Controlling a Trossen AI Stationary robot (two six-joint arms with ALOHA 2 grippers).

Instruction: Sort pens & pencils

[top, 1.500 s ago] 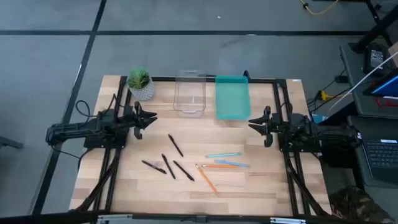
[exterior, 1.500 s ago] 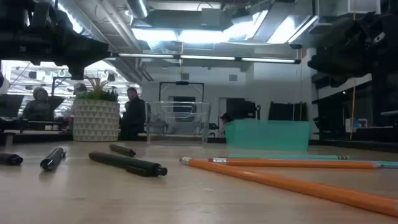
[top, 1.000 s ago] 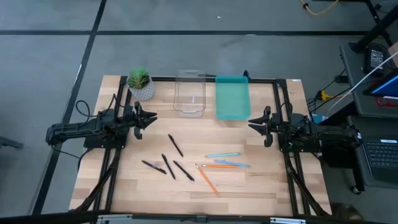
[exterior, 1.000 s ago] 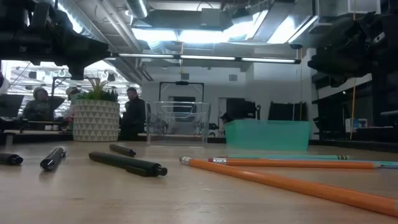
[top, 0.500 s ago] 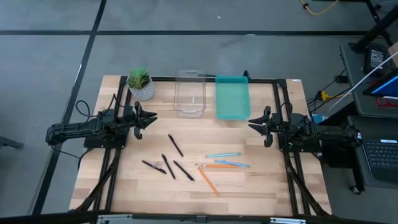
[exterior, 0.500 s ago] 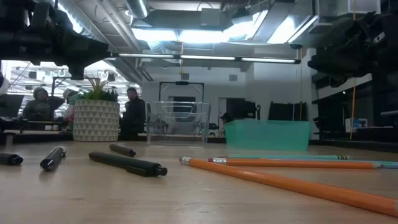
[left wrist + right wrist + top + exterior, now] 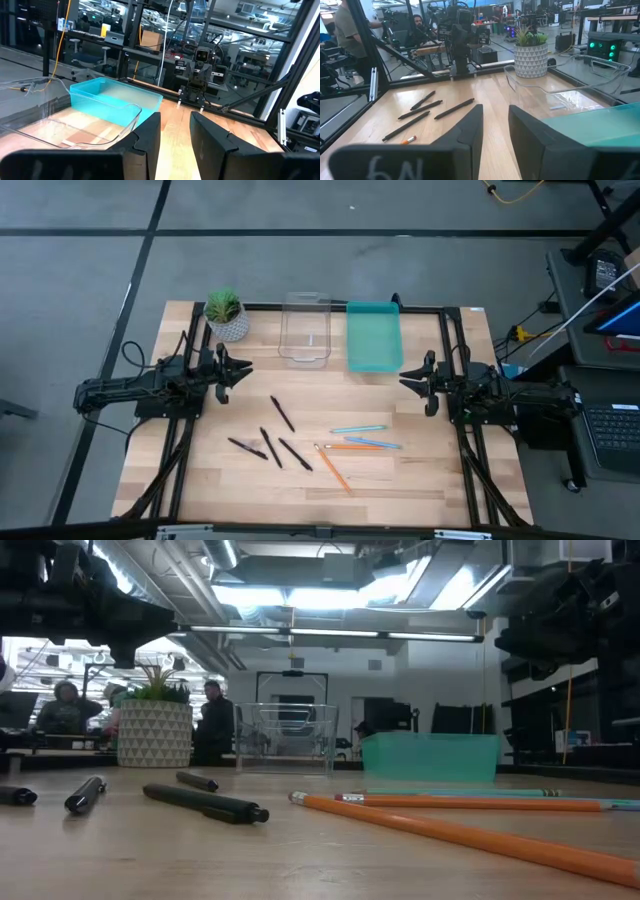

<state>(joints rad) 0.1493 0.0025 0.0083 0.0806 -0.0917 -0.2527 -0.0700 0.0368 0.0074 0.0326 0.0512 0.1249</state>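
Left pincer: hovering over the desk's left side, fingers parted by a narrow gap, nothing between them.
Right pincer: hovering over the desk's right side, facing the left one, fingers likewise slightly apart, holding nothing.
Pens: four black ones loose on the wooden desk, left of centre, between the two arms; one apart nearer the bins, three grouped closer to the front edge.
Pencils: orange and light blue, right of the pens, fanned together; one orange lying diagonally toward the front edge.
Clear bin: at the back of the desk, centre.
Teal bin: just beside the clear one, to its right.
Potted plant: back left corner, white patterned pot.
People: in the room beyond, seen in the low view.
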